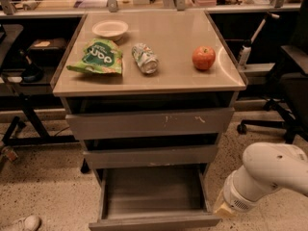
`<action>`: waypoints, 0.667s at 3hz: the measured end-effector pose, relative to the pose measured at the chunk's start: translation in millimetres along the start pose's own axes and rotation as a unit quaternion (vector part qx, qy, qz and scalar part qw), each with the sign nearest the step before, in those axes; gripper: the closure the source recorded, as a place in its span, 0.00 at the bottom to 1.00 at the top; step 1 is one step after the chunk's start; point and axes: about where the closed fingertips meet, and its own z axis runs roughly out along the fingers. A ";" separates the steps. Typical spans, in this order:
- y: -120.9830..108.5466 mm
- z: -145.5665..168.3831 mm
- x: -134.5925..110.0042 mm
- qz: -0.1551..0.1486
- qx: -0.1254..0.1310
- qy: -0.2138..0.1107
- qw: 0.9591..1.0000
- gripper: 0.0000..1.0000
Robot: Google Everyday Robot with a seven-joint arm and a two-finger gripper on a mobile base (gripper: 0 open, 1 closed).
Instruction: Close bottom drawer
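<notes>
Grey three-drawer cabinet (226,83) seen from the front and above. The bottom drawer (154,222) is pulled well out over the speckled floor (43,186), its shallow tray bare and its plain front panel at the lower edge of the view. The middle drawer (150,156) and top drawer (149,123) each stand slightly out, the top one with white scratches on its front. On the cabinet top lie a white bowl (110,29), a green chip bag (96,57), a can (145,58) on its side, and a red apple (203,58). The white arm (269,172) enters from the lower right. The gripper (222,209), at its tan end, sits low, just beside the bottom drawer's front right corner; contact cannot be told, but the gripper is shut.
</notes>
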 end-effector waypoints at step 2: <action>-7.3 125.3 29.9 0.064 -0.056 -0.006 0.996 1.00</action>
